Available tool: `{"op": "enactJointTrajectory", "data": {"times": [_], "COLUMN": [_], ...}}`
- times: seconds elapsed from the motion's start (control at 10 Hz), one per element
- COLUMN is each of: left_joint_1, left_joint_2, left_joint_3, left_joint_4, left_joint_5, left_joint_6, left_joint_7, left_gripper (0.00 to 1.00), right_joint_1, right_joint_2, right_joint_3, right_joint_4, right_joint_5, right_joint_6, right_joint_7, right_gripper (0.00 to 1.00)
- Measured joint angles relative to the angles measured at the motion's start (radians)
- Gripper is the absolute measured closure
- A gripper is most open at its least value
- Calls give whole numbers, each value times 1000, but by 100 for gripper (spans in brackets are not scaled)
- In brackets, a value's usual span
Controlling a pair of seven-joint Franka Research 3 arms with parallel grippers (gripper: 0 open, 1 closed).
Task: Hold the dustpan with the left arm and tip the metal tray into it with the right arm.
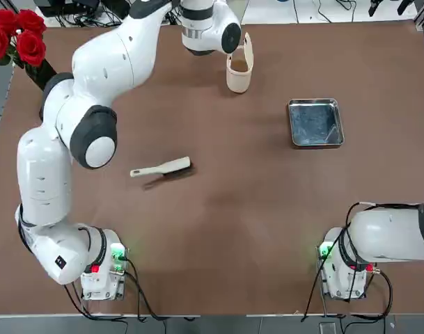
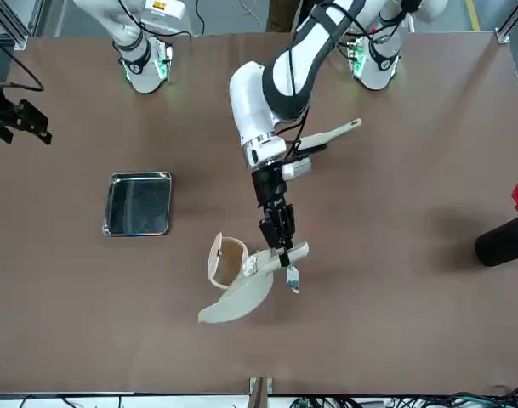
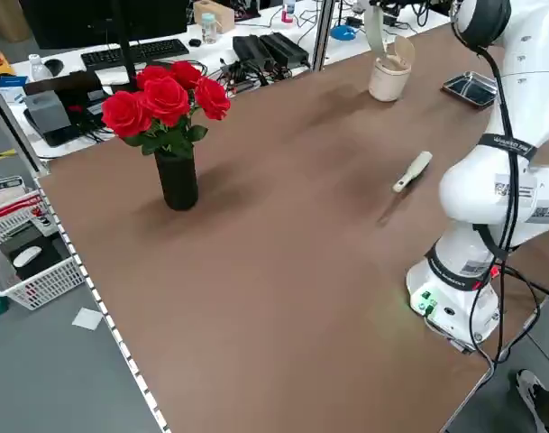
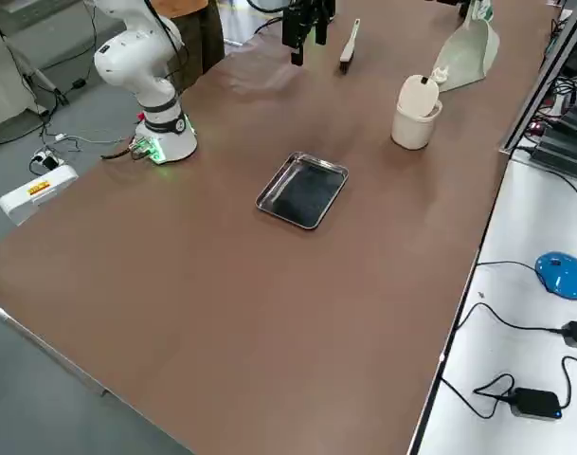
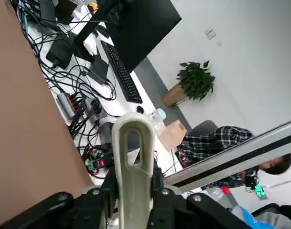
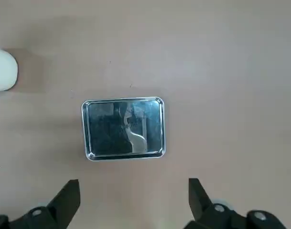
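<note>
Metal tray (image 1: 317, 124): top view puts it flat on the brown table (image 1: 218, 229), on the right-arm side, well apart from the hand brush (image 1: 163, 168). Front view: left gripper (image 2: 284, 257) closed on the looped handle of the dustpan (image 2: 241, 293), scoop beside the lidded bin (image 2: 228, 259). Left wrist view: handle clamped between the two fingers. Right side view: right gripper (image 4: 307, 38) raised over the table, touching nothing. Right wrist view: its fingers wide apart, nothing between them, tray beyond. Judgement: dustpan hold achieved; emptying the dustpan into the bin is the step in hand. Next move calls for the left gripper to keep tipping the dustpan so its litter drops into the bin.
</note>
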Motion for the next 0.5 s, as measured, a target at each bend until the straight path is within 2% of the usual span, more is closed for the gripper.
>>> {"op": "enactJointTrajectory", "data": {"times": [0.5], "left_joint_1": [-24], "left_joint_2": [0], "left_joint_3": [-1], "left_joint_4": [0], "left_joint_5": [6], "left_joint_6": [0], "left_joint_7": [-4], "left_gripper": [68], "right_joint_1": [-2], "right_joint_2": [0], "right_joint_3": [0], "right_joint_4": [0], "right_joint_5": [0], "right_joint_6": [4], "right_joint_7": [0], "right_gripper": [0]}}
